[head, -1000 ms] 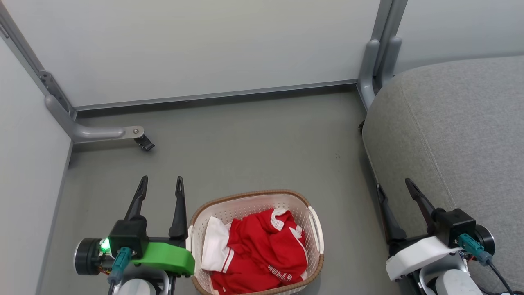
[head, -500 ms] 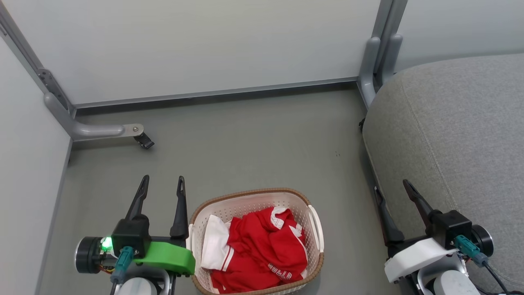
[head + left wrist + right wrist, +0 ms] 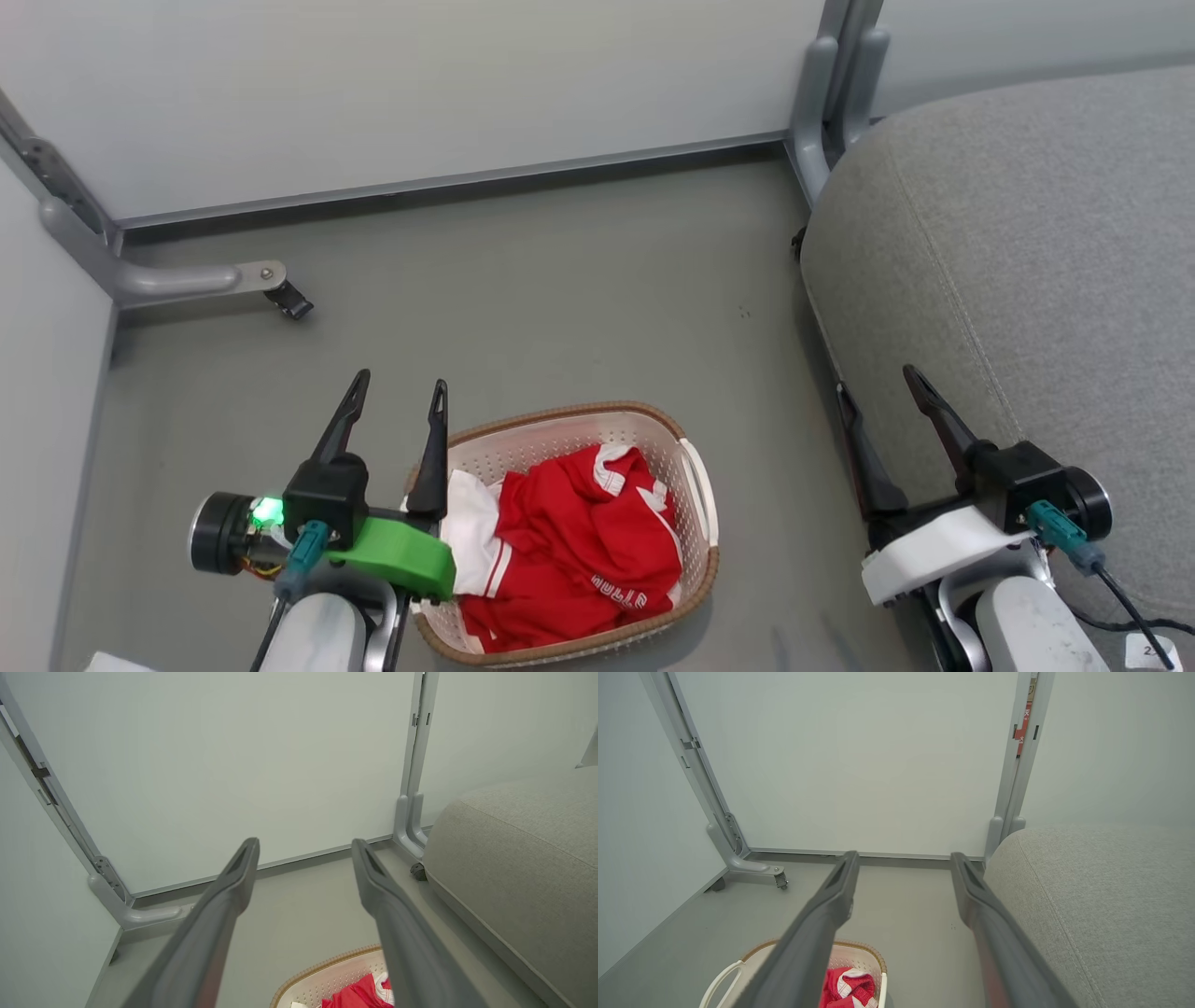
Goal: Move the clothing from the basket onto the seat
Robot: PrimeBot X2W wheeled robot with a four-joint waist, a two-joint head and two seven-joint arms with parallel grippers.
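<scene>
Red clothing [image 3: 569, 546] with white trim lies bunched in the cream basket [image 3: 686, 555], which stands on the grey floor at the bottom centre of the head view. My left gripper [image 3: 400, 388] is open and empty above the basket's left edge, one finger over the rim. My right gripper [image 3: 876, 383] is open and empty beside the front edge of the grey seat [image 3: 1027, 252] at the right. In the left wrist view the left gripper [image 3: 303, 844] points over the basket [image 3: 322, 975] and clothing [image 3: 359, 995]. The right wrist view has the right gripper [image 3: 901, 856], basket [image 3: 859, 956], clothing [image 3: 845, 989] and seat [image 3: 1101, 896].
Pale partition panels [image 3: 420, 84] close off the far side and the left. A grey panel foot with a castor [image 3: 201, 280] juts onto the floor at the left. A metal post [image 3: 826, 103] stands at the seat's far corner. Bare floor [image 3: 560, 299] lies beyond the basket.
The head camera has shifted, so the whole scene sits further left and further up. The left gripper now reaches over the basket's left rim. Both grippers stay open.
</scene>
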